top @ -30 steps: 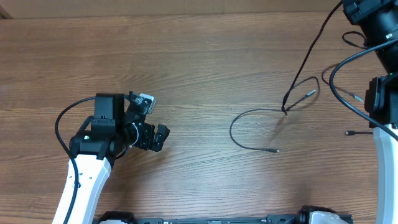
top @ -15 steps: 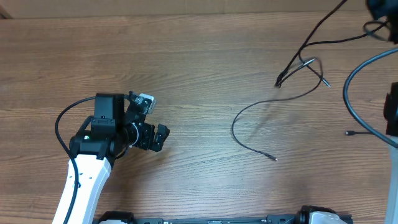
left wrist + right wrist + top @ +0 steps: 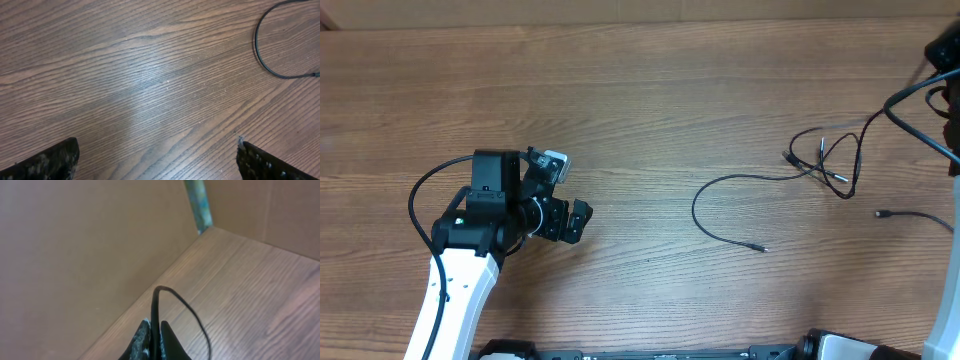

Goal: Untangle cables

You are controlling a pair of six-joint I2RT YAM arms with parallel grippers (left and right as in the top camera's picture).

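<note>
A thin black cable (image 3: pixel 701 193) lies in an open curve on the wood table (image 3: pixel 640 100), with one plug end (image 3: pixel 761 248) at the front. Its other end runs into a small knot of loops (image 3: pixel 828 160) with silver-tipped plugs. From the knot a strand rises toward the top right edge. My right gripper (image 3: pixel 154 330) is shut on a thin black cable (image 3: pixel 176 299), which loops up from between the fingers; in the overhead view it is mostly out of frame. My left gripper (image 3: pixel 570 193) is open and empty, far left of the cables. The left wrist view shows the curved cable (image 3: pixel 264 61).
Another thin cable end (image 3: pixel 881 213) lies near the right edge. The thick black arm wires (image 3: pixel 905 105) curve over the right side. In the right wrist view, a brown cardboard wall (image 3: pixel 75 245) borders the table.
The right arm has moved down and right, nearly out of the overhead view. The knot of loops has shifted right and the curved cable has been dragged slightly. The left arm has not moved.
</note>
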